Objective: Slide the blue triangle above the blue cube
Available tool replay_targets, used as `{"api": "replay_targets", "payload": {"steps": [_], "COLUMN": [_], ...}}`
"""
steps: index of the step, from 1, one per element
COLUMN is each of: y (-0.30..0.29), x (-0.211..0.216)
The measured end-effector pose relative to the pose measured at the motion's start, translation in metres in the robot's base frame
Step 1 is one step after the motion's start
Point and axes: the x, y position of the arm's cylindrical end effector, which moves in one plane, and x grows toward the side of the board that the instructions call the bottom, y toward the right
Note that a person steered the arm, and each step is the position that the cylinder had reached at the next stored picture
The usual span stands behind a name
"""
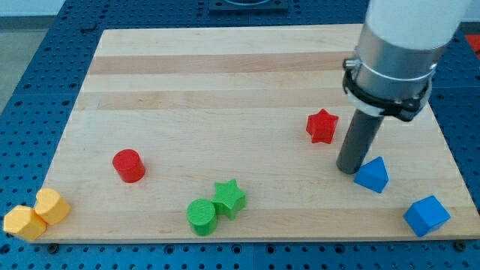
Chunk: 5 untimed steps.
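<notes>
Camera view: your arm carries no claw, so no released or clenched state applies; it ends in a dark rod. My tip (349,169) rests on the pale wooden desk (225,90), touching or just beside the blue triangular block (373,175), which lies at the tip's right. The blue cube block (427,215) sits apart, toward the view's bottom right of the tip. The red star block (322,126) stands near, up-left of the tip. Well left of the tip you have the green star (229,198) touching the green cylinder (202,216), the red cylinder (128,165), and two yellow blocks (36,214) at the desk's corner.
</notes>
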Motion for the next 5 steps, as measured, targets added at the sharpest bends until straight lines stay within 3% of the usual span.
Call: {"api": "replay_targets", "payload": {"steps": [5], "y": [0.03], "x": [0.005]}}
